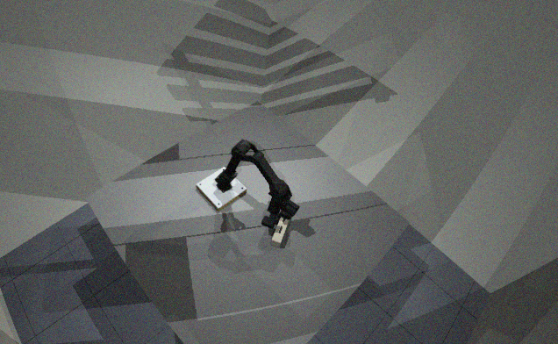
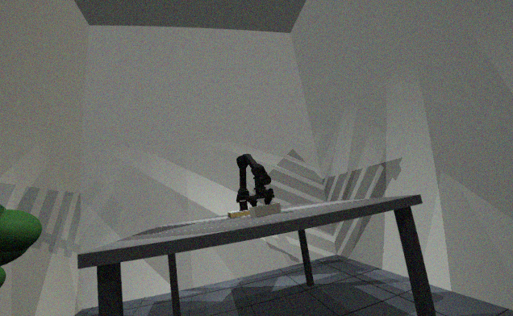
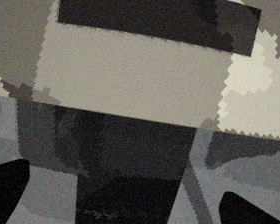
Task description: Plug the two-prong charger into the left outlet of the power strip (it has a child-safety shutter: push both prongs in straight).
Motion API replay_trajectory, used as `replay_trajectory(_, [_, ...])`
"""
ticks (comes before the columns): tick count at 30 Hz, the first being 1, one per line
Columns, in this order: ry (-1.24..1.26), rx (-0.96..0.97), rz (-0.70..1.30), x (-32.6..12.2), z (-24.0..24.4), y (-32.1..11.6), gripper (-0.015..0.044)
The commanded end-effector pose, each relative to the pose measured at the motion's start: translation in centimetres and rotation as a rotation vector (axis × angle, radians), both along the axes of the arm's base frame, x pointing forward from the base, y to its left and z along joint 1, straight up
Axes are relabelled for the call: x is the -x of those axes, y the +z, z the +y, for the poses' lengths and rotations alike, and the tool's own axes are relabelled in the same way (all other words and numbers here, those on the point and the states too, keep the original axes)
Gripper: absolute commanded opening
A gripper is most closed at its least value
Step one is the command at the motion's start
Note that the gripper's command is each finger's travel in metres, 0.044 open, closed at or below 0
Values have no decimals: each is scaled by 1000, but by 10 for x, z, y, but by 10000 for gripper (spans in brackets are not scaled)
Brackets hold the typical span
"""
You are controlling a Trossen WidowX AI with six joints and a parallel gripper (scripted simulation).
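Observation:
The pale beige power strip (image 1: 278,238) (image 2: 265,210) (image 3: 136,75) stands on the table. In the wrist view it fills the upper part, with a long dark rectangle on its face near the top edge. My gripper (image 1: 279,216) (image 2: 261,200) (image 3: 126,187) is open, low over one end of the strip. Its black fingertips show at the bottom left and bottom right of the wrist view. A dark block (image 3: 133,150) shows between them, up against the strip's lower edge; it may be the charger, but I cannot tell for sure. No prongs show, and how far they sit in an outlet is hidden.
A white square base plate (image 1: 218,204) with corner screws lies under the arm's base. The grey table (image 1: 325,254) (image 2: 202,242) carries plate and strip. Broad shadows cross table and walls. A green plant (image 2: 10,234) stands at the left in the exterior view.

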State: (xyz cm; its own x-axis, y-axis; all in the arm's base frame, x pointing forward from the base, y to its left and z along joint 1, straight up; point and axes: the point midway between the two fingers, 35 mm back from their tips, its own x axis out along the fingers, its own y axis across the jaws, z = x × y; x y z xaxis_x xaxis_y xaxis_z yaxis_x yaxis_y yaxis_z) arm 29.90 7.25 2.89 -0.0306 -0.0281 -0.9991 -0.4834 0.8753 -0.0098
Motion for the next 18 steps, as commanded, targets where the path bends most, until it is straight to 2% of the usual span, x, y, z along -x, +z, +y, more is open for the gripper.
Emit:
replay_trajectory(1, [4,-5,-6,5,-3,2,440])
replay_trajectory(18, [4,-4,-4,21,-13,0,440])
